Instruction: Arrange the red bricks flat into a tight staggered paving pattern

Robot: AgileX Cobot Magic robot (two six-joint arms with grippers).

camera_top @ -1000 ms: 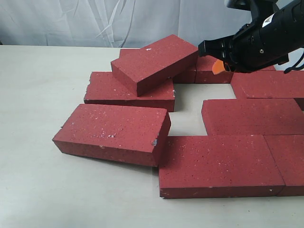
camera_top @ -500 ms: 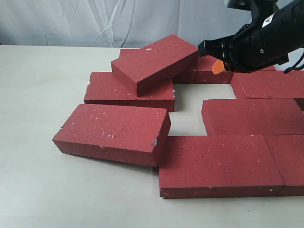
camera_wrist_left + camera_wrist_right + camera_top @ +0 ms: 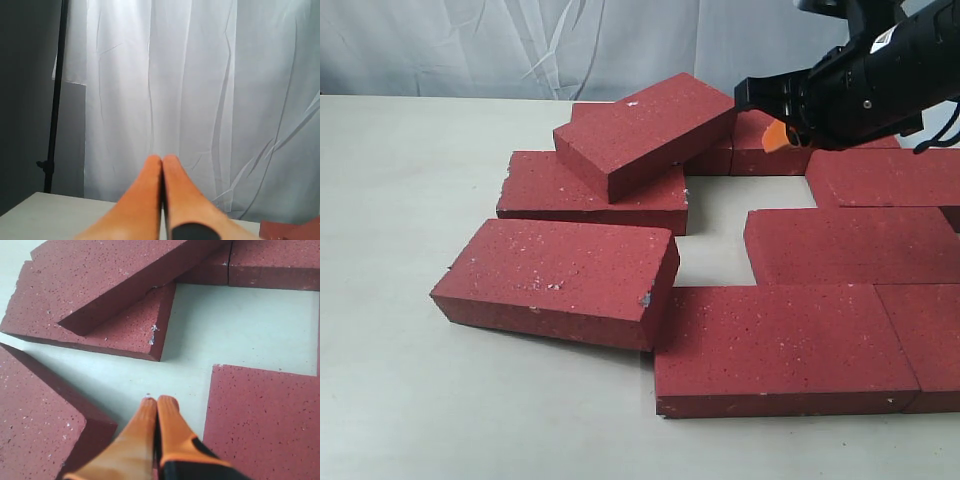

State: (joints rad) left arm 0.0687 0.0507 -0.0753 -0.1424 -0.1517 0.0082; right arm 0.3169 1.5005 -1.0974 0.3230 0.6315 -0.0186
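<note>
Several red bricks lie on the table. One brick (image 3: 645, 130) (image 3: 125, 275) is tilted, propped on a flat brick (image 3: 590, 195) (image 3: 125, 335) and on the back row (image 3: 770, 152). Another brick (image 3: 560, 280) (image 3: 35, 410) sits askew at the front left, against the front middle brick (image 3: 780, 345). Flat bricks (image 3: 850, 245) (image 3: 265, 420) fill the right side. My right gripper (image 3: 773, 136) (image 3: 157, 400) is shut and empty, hovering near the tilted brick's right end, above the bare gap. My left gripper (image 3: 161, 159) is shut on nothing, faces the curtain and is out of the exterior view.
A bare patch of table (image 3: 720, 235) (image 3: 235, 325) is enclosed by the bricks. The pale table (image 3: 410, 200) stretches to the left and front. A white curtain (image 3: 570, 45) (image 3: 200, 75) hangs behind, and a dark stand pole (image 3: 56, 95) rises beside it.
My right gripper has barely moved. The bricks have not moved.
</note>
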